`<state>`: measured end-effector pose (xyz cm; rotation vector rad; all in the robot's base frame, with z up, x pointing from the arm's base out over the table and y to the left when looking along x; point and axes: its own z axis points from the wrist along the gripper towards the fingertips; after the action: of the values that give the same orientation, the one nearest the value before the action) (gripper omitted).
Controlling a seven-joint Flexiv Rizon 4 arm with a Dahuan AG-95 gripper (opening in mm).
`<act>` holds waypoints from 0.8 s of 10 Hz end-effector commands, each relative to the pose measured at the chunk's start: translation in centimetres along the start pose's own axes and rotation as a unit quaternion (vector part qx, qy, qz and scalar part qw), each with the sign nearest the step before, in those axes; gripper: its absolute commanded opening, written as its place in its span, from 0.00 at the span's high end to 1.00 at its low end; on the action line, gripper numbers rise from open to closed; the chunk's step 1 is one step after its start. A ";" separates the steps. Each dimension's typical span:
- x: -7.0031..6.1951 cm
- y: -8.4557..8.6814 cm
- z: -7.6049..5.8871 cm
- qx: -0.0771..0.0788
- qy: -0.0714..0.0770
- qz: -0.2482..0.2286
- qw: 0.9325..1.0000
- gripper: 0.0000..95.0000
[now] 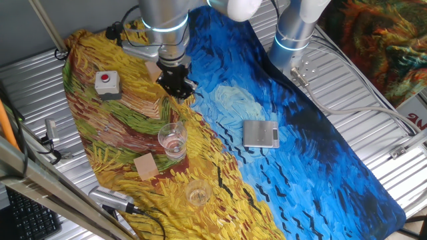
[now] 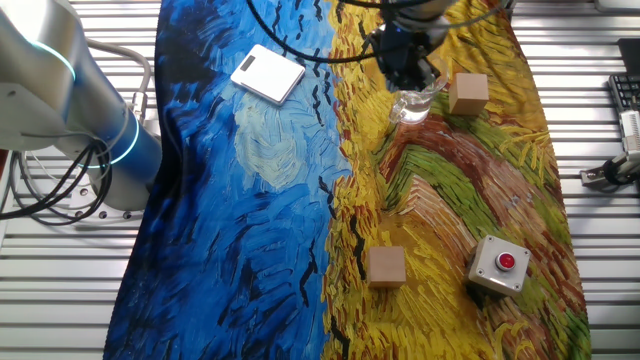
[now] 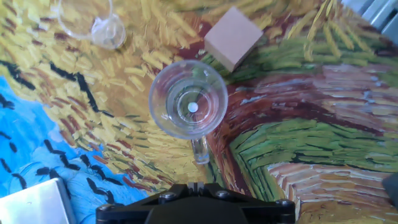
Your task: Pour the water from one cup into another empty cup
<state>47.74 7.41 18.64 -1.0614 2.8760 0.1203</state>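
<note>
The gripper (image 1: 177,85) hangs above the painted cloth (image 1: 313,153) in the upper middle of one fixed view, holding nothing; whether its fingers are parted or closed I cannot tell, since the hand view shows only the black body at the bottom edge; below it in that view, apart from it, stands the tall clear tumbler (image 1: 172,139), which the hand view shows from straight above in mid-frame, with a small bright glint at the centre of its base; the water itself I cannot make out; just beside the tumbler, toward the lower left, lies a tan wooden block (image 1: 146,165); further down the frame sits the shorter clear cup (image 1: 198,192), upright on the yellow part of the cloth; a grey box with a red button (image 1: 107,84) rests at the upper left, and a flat silver scale (image 1: 260,134) lies on the blue part at centre right.
</note>
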 end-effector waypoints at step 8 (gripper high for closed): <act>-3.1 -0.1 2.0 0.026 0.024 -0.047 0.998 1.00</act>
<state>50.19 9.55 16.92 -1.1994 2.8584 0.0091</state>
